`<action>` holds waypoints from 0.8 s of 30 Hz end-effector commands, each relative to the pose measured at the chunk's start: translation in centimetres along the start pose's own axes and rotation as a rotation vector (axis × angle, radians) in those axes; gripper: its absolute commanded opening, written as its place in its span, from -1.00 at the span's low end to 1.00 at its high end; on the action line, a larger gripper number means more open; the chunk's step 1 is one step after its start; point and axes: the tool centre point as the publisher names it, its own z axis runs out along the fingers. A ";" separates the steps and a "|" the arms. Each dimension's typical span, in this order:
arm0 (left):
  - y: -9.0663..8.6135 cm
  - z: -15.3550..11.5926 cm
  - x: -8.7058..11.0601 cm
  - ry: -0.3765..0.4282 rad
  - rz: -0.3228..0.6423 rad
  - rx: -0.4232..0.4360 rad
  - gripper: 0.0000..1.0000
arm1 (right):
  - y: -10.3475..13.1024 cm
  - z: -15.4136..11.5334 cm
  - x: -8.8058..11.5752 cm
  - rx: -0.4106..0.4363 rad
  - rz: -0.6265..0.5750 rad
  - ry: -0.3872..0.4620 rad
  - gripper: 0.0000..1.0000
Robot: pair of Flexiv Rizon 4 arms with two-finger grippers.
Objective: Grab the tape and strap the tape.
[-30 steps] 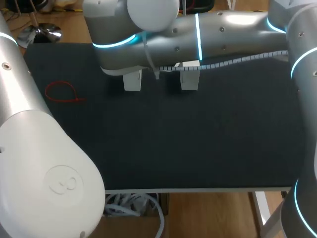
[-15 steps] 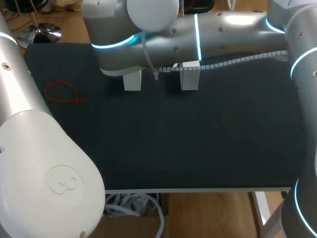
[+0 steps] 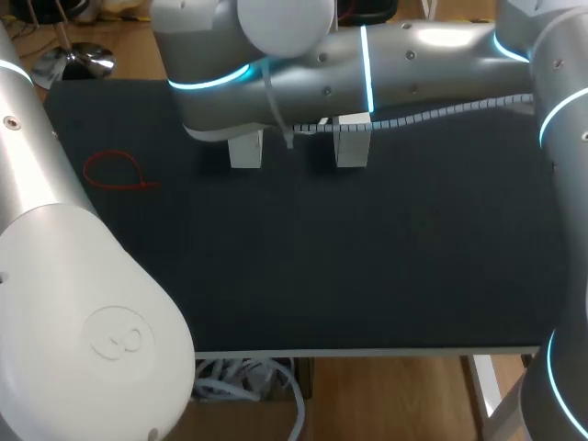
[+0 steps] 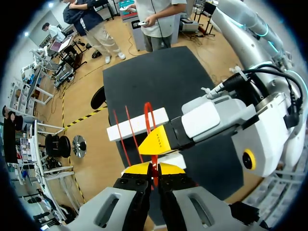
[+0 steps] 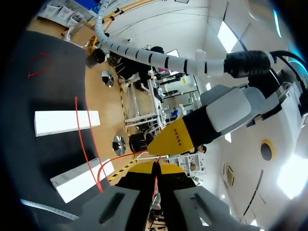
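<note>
Tape (image 4: 147,113), thin, light and probably springy, loops a white block (image 4: 137,123) at twelve o'clock from the left gripper (image 4: 154,169), pinched tight on its tail. Right gripper (image 5: 155,168) clamps it too; it looks slippery, so hold near the end.

You have bright, even indoor light falling from above. The black table (image 3: 386,257) stays dark and matte — it swallows the light. A white hot spot shines on the right arm (image 3: 441,37), whose cyan rings glow. At the left tool (image 4: 154,168), yellow tips and red tape (image 4: 146,115) look vivid.
</note>
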 end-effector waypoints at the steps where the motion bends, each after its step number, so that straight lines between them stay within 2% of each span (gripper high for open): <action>1: -0.2 -0.1 -0.1 0.005 -0.001 -0.004 -1.00 | 0.1 -0.1 -0.3 -0.005 -0.003 0.009 -1.00; 24: -0.2 -0.1 -0.1 0.005 -0.001 -0.004 -1.00 | 0.6 0.0 -0.4 -0.036 -0.017 0.010 -1.00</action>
